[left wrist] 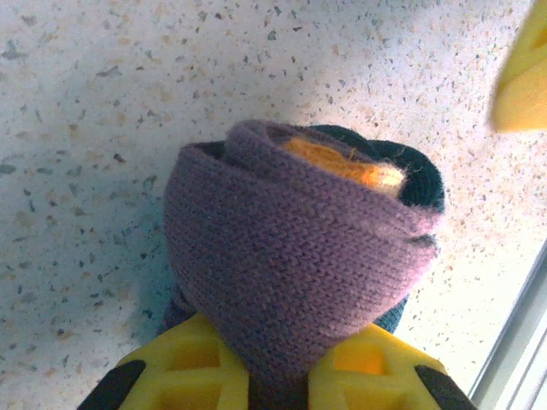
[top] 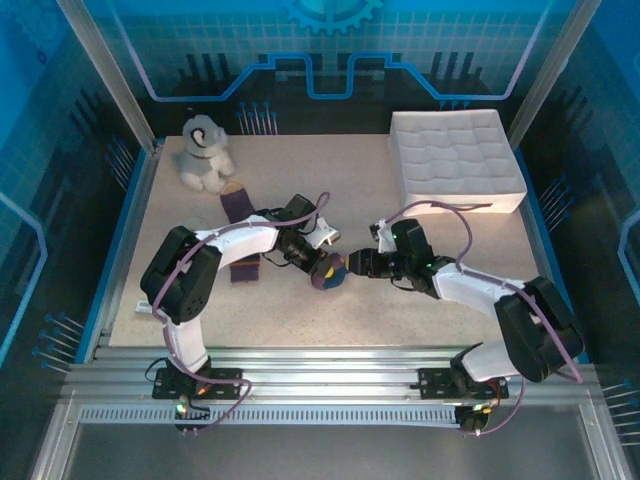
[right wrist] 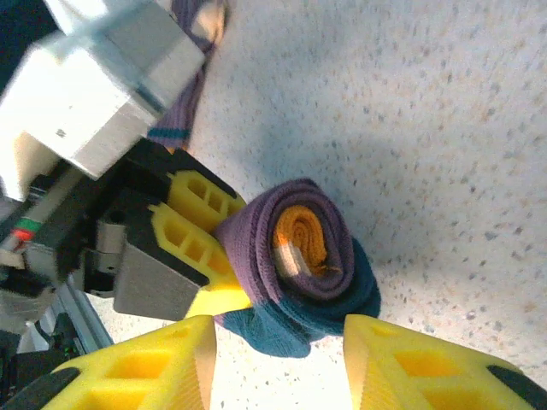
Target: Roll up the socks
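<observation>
Near the middle of the table (top: 420,300), the roll (right wrist: 299,248) sat low over the surface, a purple coil with orange at its core and a navy end hanging loose underneath. The left end effector (left wrist: 275,350) pinched it from one side, both yellow fingers pressed into the purple knit. The right end effector (right wrist: 280,333) was spread, its fingers standing either side of the navy end; I could not tell whether they touched it. The flat sock (top: 236,205) lay apart on the left, partly under the left arm, near the plush dog (top: 205,152). The step looked like securing the loose end so the coil would hold. To do it well, the right fingers should close on the navy fabric only, not on the left fingers just beside it, and the left pinch should stay firm so the coil cannot unwind. Any pull ought to run around the roll rather than away from it, since soft knit slips and springs open. Staying close to the table would give the roll something to rest on if either grip slid.
</observation>
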You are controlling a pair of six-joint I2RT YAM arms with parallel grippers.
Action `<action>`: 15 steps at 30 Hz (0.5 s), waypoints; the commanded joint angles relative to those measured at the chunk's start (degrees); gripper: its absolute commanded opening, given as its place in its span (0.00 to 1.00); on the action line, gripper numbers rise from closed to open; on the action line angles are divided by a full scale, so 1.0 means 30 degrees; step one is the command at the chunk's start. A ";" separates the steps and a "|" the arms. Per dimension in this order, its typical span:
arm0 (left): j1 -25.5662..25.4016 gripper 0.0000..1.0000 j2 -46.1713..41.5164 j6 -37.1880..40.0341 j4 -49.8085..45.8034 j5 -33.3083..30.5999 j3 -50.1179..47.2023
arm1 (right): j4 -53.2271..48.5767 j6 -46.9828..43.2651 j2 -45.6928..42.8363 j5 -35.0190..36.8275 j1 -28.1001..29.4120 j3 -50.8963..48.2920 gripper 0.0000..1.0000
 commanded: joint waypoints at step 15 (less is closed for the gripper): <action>0.0259 0.00 -0.3322 -0.0126 0.2208 -0.0035 -0.0284 | -1.4171 -0.8535 0.4434 0.5420 -0.4494 1.3150 0.46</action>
